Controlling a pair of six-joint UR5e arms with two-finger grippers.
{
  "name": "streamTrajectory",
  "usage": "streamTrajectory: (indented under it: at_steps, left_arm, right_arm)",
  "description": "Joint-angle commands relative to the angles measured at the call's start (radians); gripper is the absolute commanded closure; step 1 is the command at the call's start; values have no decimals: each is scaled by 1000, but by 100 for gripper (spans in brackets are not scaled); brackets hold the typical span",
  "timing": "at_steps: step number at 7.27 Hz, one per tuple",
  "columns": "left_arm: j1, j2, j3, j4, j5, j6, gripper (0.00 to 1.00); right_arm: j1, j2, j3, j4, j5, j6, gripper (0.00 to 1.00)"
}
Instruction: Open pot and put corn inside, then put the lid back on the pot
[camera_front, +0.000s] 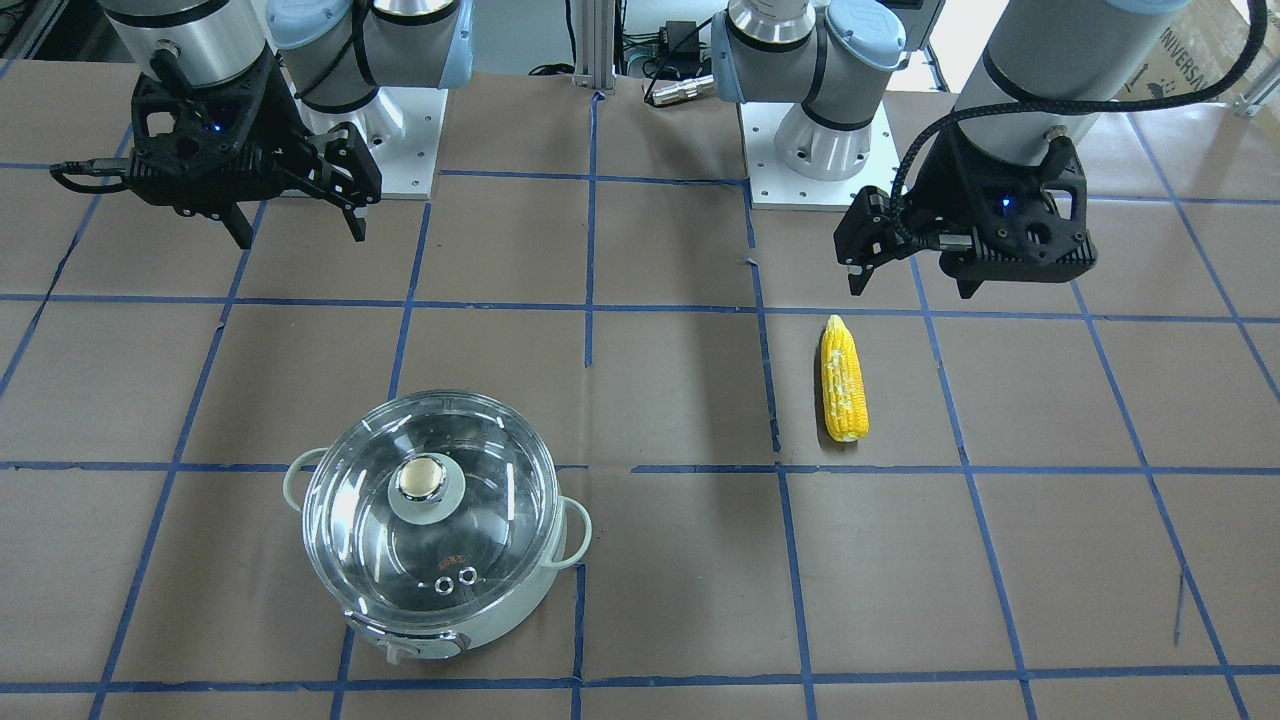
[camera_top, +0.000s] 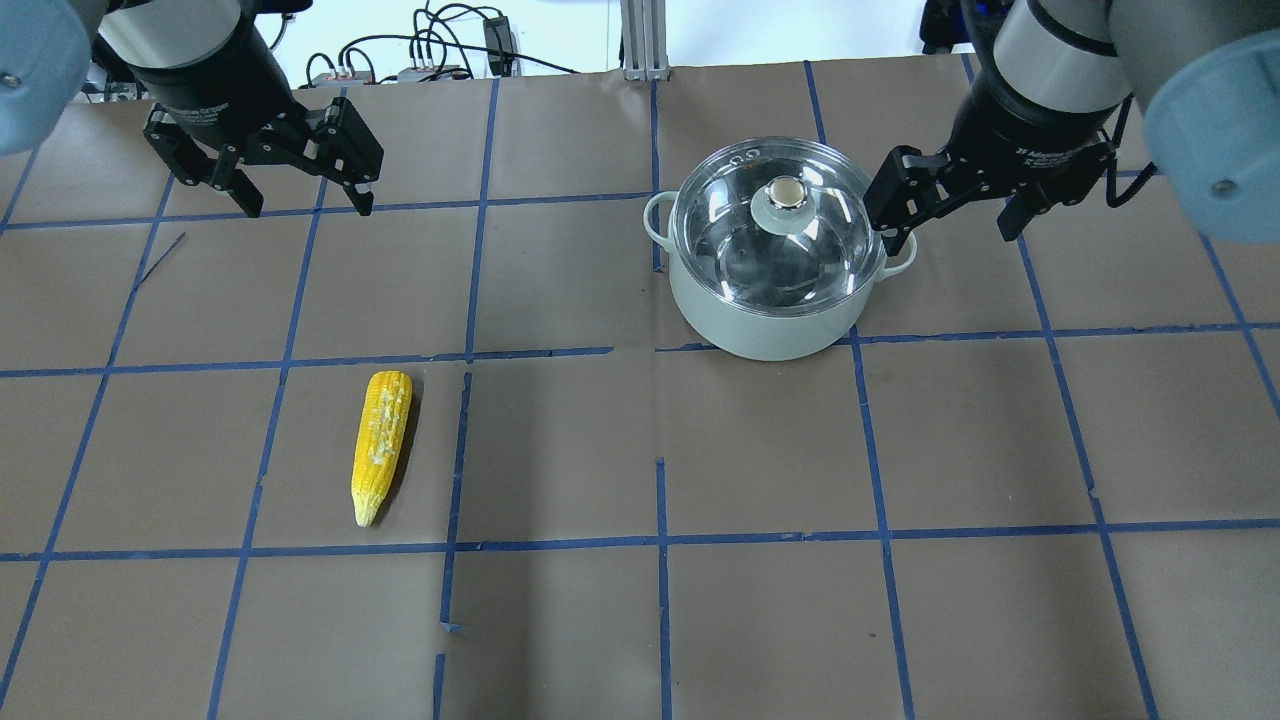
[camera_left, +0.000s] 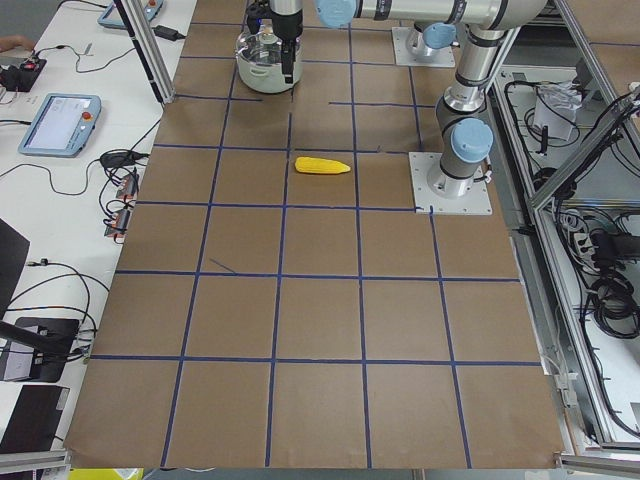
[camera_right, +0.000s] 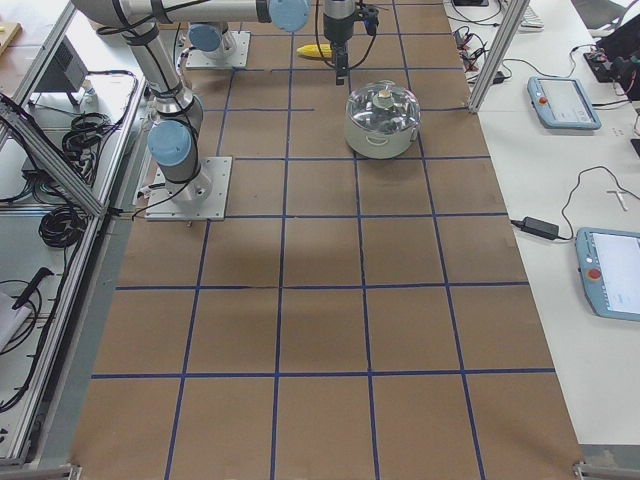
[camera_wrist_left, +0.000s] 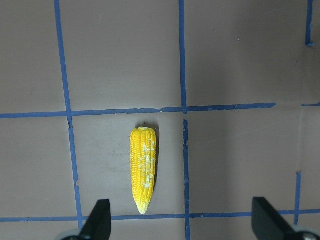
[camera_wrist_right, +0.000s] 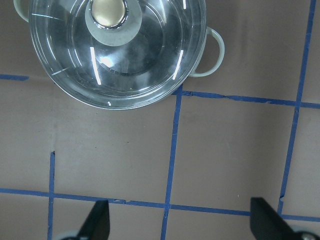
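The clear domed glass lid (camera_top: 760, 250) is seated on the round mint-green pot (camera_top: 770, 325), just beside the released, empty right pincer (camera_top: 948, 218), the nearer one. The yellow tapered corn cob (camera_top: 382, 445) is laid near the released left pincer (camera_top: 308, 205).

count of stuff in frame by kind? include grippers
pot: 1
lid: 1, sitting on the pot
corn cob: 1, lying on the table
grippers: 2, left gripper and right gripper, both open and empty
Total: 5
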Motion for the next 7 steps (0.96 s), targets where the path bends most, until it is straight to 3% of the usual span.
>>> streamTrajectory:
  at_steps: [1, 7]
  left_arm:
    - [-2, 8, -8, 1, 0, -1, 0]
    - [-2, -6, -8, 1, 6, -33, 0]
  right_arm:
    - [1, 2, 5, 0, 4, -1, 0]
    - [10, 33, -2, -41, 7, -1, 1]
